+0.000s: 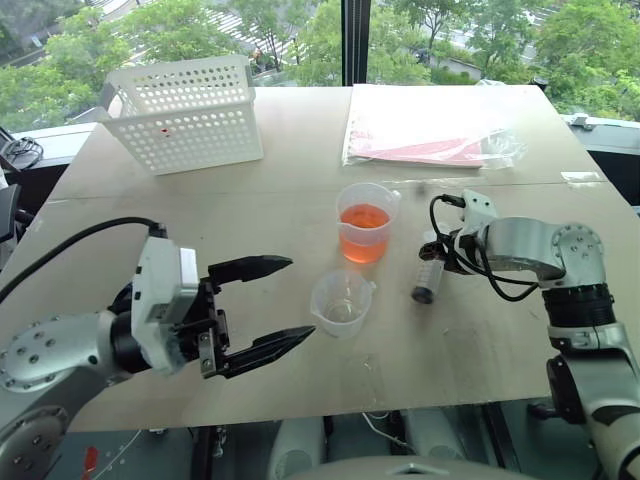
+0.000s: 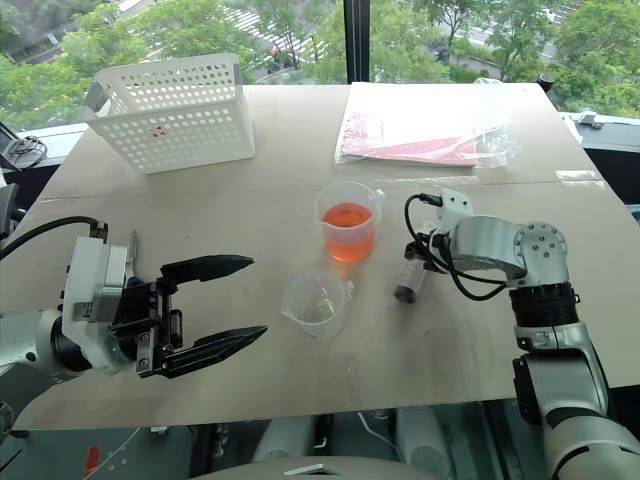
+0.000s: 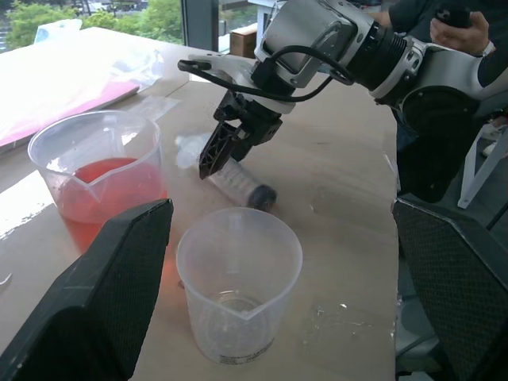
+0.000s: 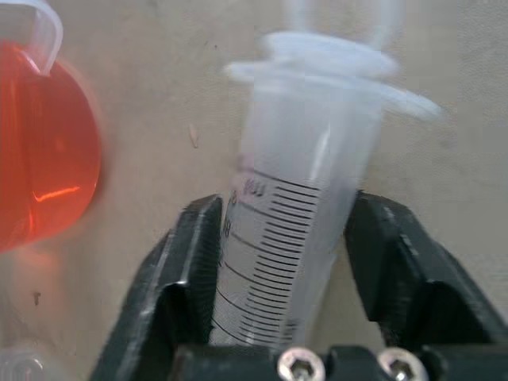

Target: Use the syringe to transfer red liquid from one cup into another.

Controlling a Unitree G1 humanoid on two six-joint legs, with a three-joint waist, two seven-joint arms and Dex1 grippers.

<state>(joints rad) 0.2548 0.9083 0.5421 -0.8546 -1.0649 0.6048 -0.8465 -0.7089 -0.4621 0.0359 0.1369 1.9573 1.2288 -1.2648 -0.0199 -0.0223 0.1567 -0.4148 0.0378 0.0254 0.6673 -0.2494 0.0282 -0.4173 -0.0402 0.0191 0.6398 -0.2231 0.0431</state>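
Wooden tabletop (image 1: 300, 190) by window. Our right gripper (image 4: 278, 270) jaws closing around syringe (image 4: 294, 206) barrel lying flat, long axis running along jaws; left gripper (image 1: 265, 315) jaws spread, farther off.

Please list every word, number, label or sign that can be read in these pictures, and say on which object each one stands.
No text can be read with certainty.
Syringe: black graduation lines and small numbers on the barrel, too blurred to read.
Shorter empty cup: a small print near its base, too small to read.
Taller cup with red liquid: no legible marks.
White basket: a tiny red mark, not legible.
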